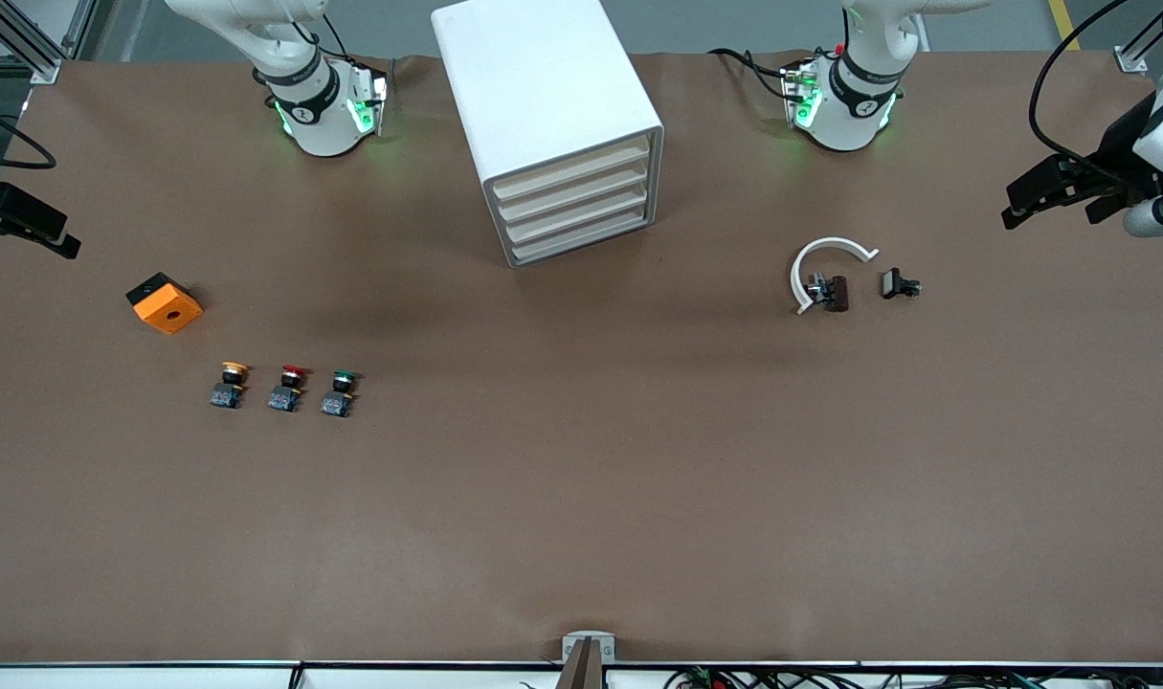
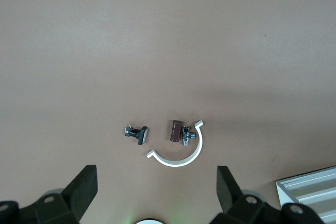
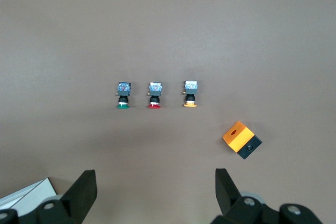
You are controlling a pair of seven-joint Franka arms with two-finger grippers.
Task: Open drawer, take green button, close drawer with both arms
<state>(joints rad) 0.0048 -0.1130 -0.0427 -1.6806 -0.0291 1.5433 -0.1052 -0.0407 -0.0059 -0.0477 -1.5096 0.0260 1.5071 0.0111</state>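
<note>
Front view shows the drawer cabinet [image 1: 557, 134] standing between the two arm bases, all four drawers flush and shut. A green button [image 1: 339, 392] lies out on the table toward the right arm's end, nearest the cabinet in a row with a red button [image 1: 288, 387] and a yellow button [image 1: 229, 384]; an orange box [image 1: 165, 302] sits farther from the camera than that row. Toward the left arm's end lie a white clip [image 1: 823, 268] and a black part [image 1: 897, 283]. Both arms wait high at the table's ends: the left gripper [image 2: 156, 192] over the clip, the right gripper [image 3: 155, 192] over the buttons, each with fingers spread wide and nothing between them. Shut drawers with a green button on the table fit either a job about to start or one already closed out, so no step can be named. Whether any drawer holds another button is hidden.
</note>
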